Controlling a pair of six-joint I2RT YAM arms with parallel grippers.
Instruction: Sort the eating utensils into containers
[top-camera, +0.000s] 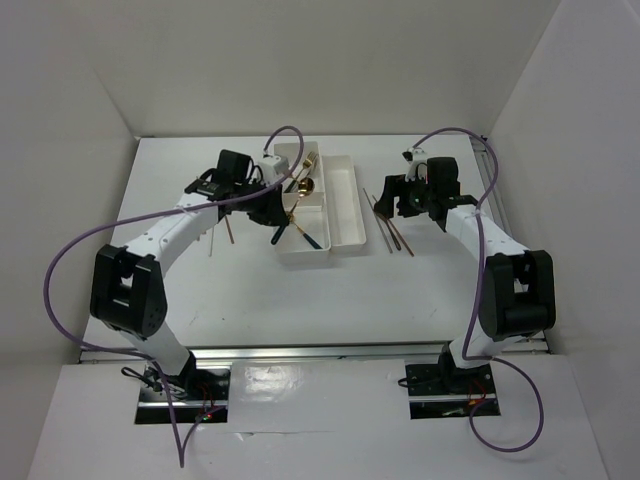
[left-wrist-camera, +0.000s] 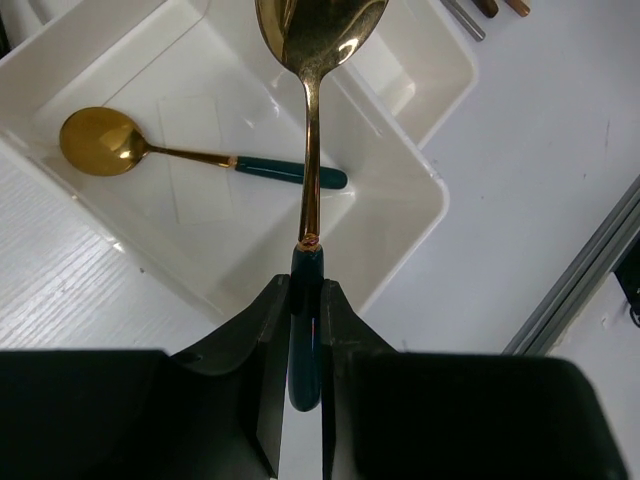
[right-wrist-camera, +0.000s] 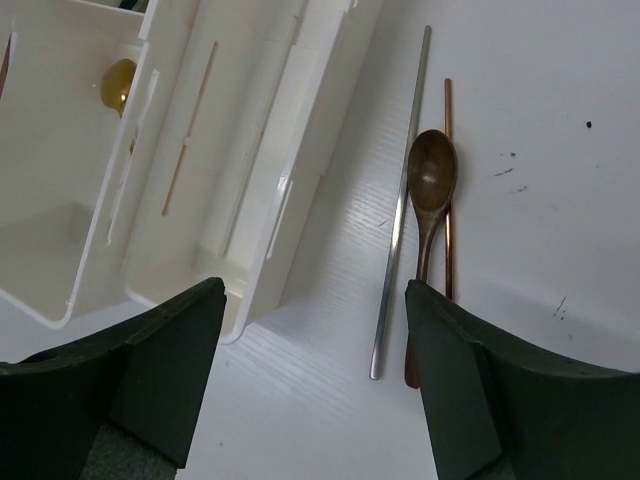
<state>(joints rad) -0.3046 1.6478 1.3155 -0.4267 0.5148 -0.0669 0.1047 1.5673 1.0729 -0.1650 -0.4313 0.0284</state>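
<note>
My left gripper (left-wrist-camera: 305, 285) is shut on the dark teal handle of a gold-headed spoon (left-wrist-camera: 312, 150), held above a squarish compartment of the white tray (left-wrist-camera: 425, 190). A second gold spoon with a teal handle (left-wrist-camera: 105, 142) lies in that compartment. From the top, the left gripper (top-camera: 275, 212) is at the tray's (top-camera: 345, 205) left side. My right gripper (right-wrist-camera: 315, 300) is open and empty, well above the table, over a silvery chopstick (right-wrist-camera: 400, 210), a brown spoon (right-wrist-camera: 432, 180) and a brown chopstick (right-wrist-camera: 448, 120).
More gold and teal cutlery (top-camera: 308, 165) lies in the tray's far compartment. A thin brown chopstick (top-camera: 229, 229) lies on the table left of the tray. The right gripper (top-camera: 392, 195) is just right of the tray, above the chopsticks (top-camera: 392, 232). White walls enclose the table.
</note>
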